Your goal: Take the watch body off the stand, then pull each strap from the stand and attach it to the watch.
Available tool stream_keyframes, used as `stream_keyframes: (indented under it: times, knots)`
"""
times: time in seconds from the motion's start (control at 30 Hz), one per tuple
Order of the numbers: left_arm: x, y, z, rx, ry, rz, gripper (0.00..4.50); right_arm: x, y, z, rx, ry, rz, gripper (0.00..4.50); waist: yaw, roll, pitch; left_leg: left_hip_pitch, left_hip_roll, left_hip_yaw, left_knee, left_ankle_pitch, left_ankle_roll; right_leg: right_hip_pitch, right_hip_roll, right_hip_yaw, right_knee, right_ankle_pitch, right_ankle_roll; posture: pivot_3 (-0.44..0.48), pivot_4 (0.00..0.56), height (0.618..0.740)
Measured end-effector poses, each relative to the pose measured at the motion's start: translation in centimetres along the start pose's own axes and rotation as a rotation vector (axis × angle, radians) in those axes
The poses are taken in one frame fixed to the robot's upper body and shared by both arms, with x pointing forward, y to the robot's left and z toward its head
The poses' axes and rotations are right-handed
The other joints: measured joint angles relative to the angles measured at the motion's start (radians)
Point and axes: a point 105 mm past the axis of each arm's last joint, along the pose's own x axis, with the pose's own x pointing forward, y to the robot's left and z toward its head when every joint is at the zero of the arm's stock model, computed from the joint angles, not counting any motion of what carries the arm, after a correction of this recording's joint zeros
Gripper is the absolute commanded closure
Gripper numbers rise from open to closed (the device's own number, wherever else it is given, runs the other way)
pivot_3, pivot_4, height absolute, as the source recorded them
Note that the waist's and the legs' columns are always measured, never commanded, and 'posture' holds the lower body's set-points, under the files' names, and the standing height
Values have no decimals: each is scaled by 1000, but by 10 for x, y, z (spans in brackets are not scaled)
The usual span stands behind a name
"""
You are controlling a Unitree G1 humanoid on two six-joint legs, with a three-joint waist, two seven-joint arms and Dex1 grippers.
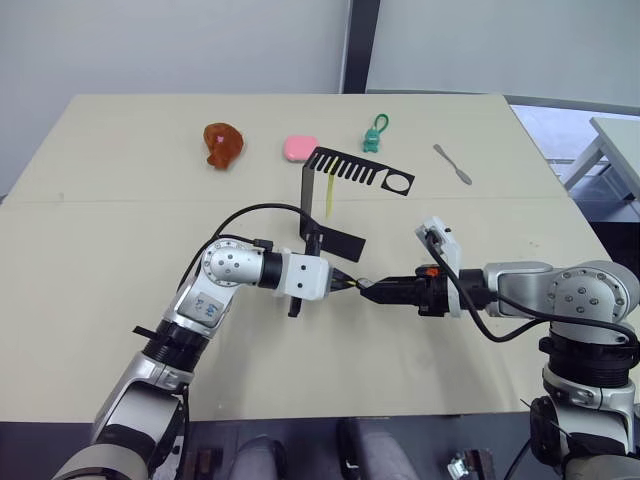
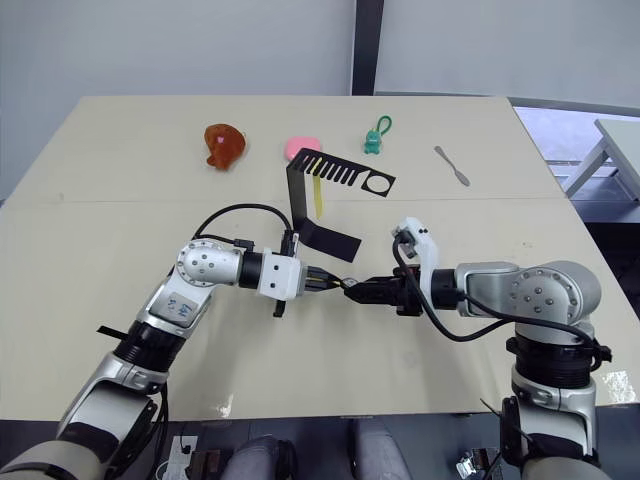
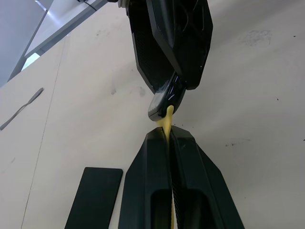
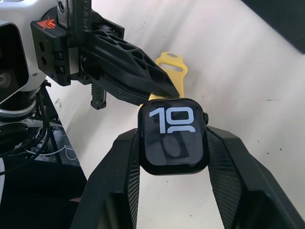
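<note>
The right gripper [image 4: 172, 143] has its fingers clamped on the watch body [image 4: 173, 135], above the worktop's [image 1: 120, 300] middle; the left gripper [image 3: 169, 138] pinches a yellow strap [image 3: 167, 117] at its edge; slight misalignment could buckle it, I'd judge.

Pale beige table before a plain grey-white wall

The table [image 1: 120, 300] shows a seam line running across its top, from side to side. A dark vertical strip [image 1: 362, 45] divides the wall [image 1: 170, 45] behind it. At the far right stands part of a white table [image 1: 612, 150] on a grey floor [image 1: 550, 125].
</note>
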Motion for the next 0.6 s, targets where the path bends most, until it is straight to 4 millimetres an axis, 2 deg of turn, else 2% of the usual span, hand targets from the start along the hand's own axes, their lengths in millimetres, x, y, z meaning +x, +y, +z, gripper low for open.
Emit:
stream_keyframes:
  times: [0.53, 0.6]
  knots:
    - [0, 0, -1, -5, 4, 0, 4500, 1, -1, 0, -1, 1, -5, 2995, 0, 0, 0, 0, 0, 0, 0, 0, 0, 0, 0, 0, 0, 0, 0, 0, 150, 740]
    - [1, 0, -1, -10, 5, 0, 3868, 1, -1, 0, -1, 1, -7, 2995, 0, 0, 0, 0, 0, 0, 0, 0, 0, 0, 0, 0, 0, 0, 0, 0, 150, 740]
